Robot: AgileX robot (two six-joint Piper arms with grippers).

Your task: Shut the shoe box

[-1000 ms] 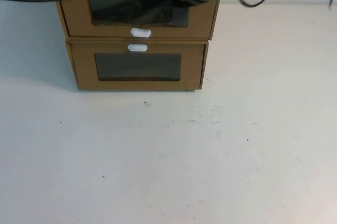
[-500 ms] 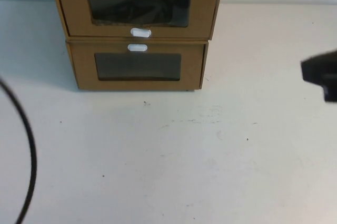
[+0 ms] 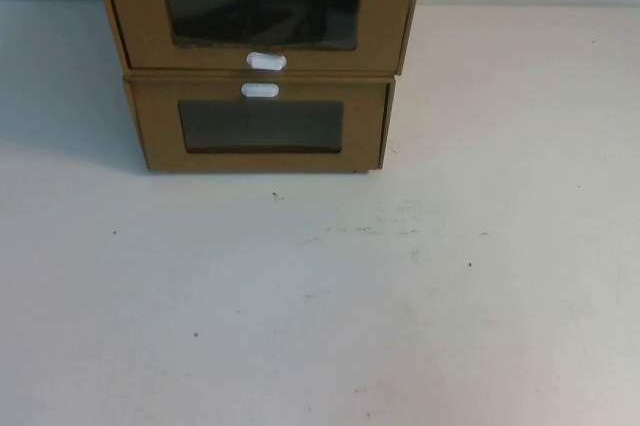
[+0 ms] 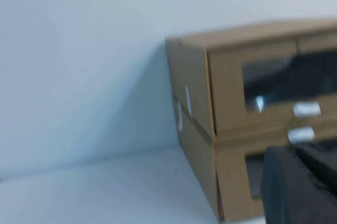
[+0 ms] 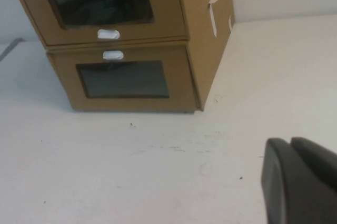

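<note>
On top of the matching lower box [image 3: 262, 126] sits the shoe box [image 3: 260, 11], drawer flush with its shell. My left pincer [image 4: 303, 187] and right pincer [image 5: 300, 179] hang before it, on either side; I can't tell either one's spread.

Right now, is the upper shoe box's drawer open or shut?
Shut: the shoe box drawer front sits flush with its frame, aligned above the lower box.

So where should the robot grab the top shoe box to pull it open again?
Probably by the small white pull tab below the window of the shoe box, pinched from the front: the face is flat otherwise. The left gripper and right gripper show only in their wrist views.
</note>
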